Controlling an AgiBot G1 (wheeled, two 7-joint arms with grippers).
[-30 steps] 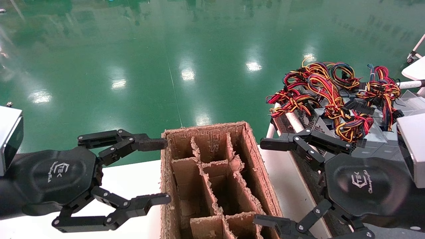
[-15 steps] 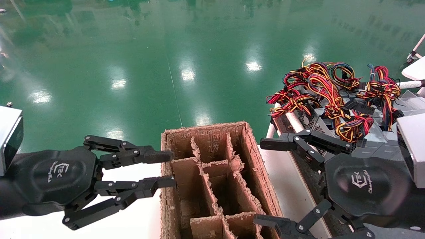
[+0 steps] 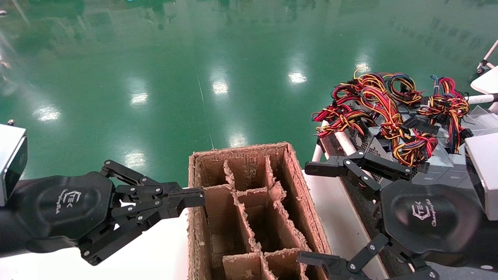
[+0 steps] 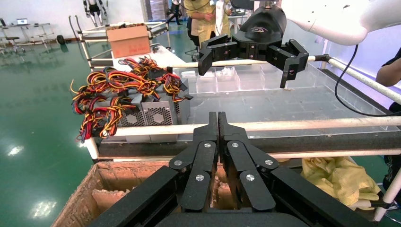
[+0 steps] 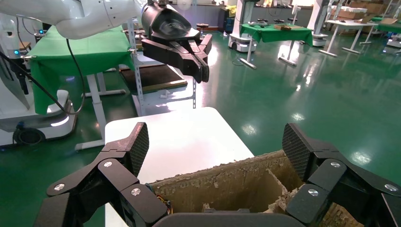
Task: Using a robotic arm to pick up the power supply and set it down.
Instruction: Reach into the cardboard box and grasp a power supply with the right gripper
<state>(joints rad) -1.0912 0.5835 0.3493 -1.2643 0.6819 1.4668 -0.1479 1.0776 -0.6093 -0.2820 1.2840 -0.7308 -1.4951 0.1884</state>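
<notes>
Several silver-grey power supplies with perforated grilles and red, yellow and black wire bundles lie on a rack at the right; they also show in the left wrist view. My left gripper is shut on nothing, its fingertips pressed together at the left rim of the brown cardboard divider box. My right gripper stands wide open and empty beside the box's right wall, short of the power supplies. A scrap of coloured wire peeks out by one right finger.
The divider box stands on a white table. The rack has white tube rails and a yellow bag lies below it. Green floor stretches beyond.
My left gripper's fingers closed from wide open to fully shut, holding nothing. The right arm and the power supplies have not moved.
</notes>
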